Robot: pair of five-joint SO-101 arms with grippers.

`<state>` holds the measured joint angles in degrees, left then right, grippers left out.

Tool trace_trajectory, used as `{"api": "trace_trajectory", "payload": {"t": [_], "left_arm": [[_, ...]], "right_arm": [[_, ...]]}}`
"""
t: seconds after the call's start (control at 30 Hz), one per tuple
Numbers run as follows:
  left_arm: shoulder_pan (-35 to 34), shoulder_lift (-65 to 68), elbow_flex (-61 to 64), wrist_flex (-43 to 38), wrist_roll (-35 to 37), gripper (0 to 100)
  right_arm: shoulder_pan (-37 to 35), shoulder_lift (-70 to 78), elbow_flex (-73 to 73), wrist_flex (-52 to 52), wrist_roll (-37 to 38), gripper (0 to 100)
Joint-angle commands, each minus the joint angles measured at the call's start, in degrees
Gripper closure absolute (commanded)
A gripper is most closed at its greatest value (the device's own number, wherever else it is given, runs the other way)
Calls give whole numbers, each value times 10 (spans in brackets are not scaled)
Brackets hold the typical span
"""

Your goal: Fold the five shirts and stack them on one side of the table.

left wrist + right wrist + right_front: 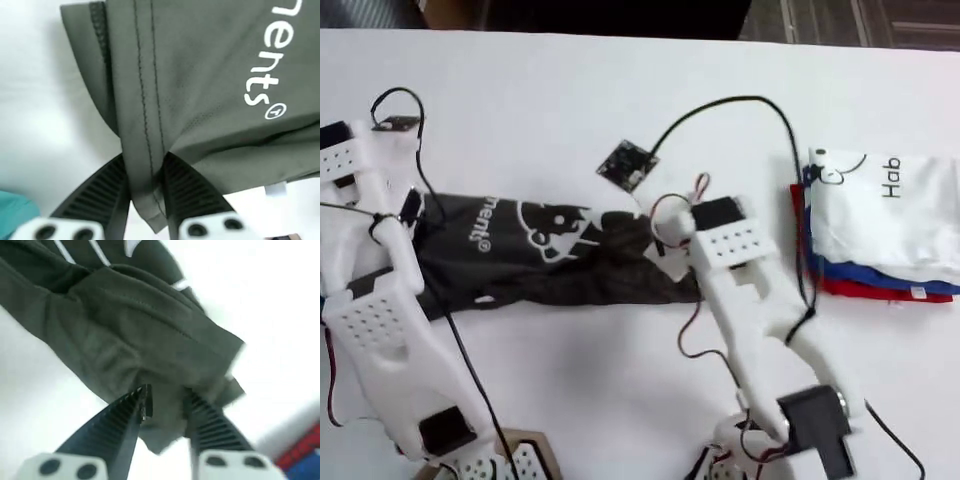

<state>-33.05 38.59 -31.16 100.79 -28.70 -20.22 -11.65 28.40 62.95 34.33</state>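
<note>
Dark shirt (535,250) is stretched lengthwise across the table (600,390), my left gripper (147,200) clamped on its hem end, my right gripper (166,407) clamped on the bunched end, folded stack (880,230) beyond the right-hand end, nearer my right arm.

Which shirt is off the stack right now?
The dark grey shirt with white print, mid-table, pinched by the left end effector and the right end effector. The white shirt, blue shirt and red shirt lie in one pile.

Overhead camera over whole table (570,80); wrist cameras close on opposite ends of dark shirt (520,255)
</note>
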Motion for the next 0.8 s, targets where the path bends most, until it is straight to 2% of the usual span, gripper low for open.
{"api": "trace_trajectory", "payload": {"t": [0.0,0.17,0.33,0.47,0.6,0.7,0.77], "left_arm": [[26,-26,-26,17,23,975],[133,-135,42,17,45,975],[321,-264,105,16,64,975],[459,-307,112,14,63,975],[531,-308,78,2,63,975],[559,-307,21,-2,64,975],[581,-306,-13,-6,64,975]], "right_arm": [[73,-38,6,2,-3,819],[155,-43,68,-31,-3,843],[183,-67,121,-33,-5,843],[203,-169,166,-36,-7,843],[225,-310,186,-4,-32,843],[293,-396,187,31,-86,844],[340,-432,189,51,-92,844]]}}
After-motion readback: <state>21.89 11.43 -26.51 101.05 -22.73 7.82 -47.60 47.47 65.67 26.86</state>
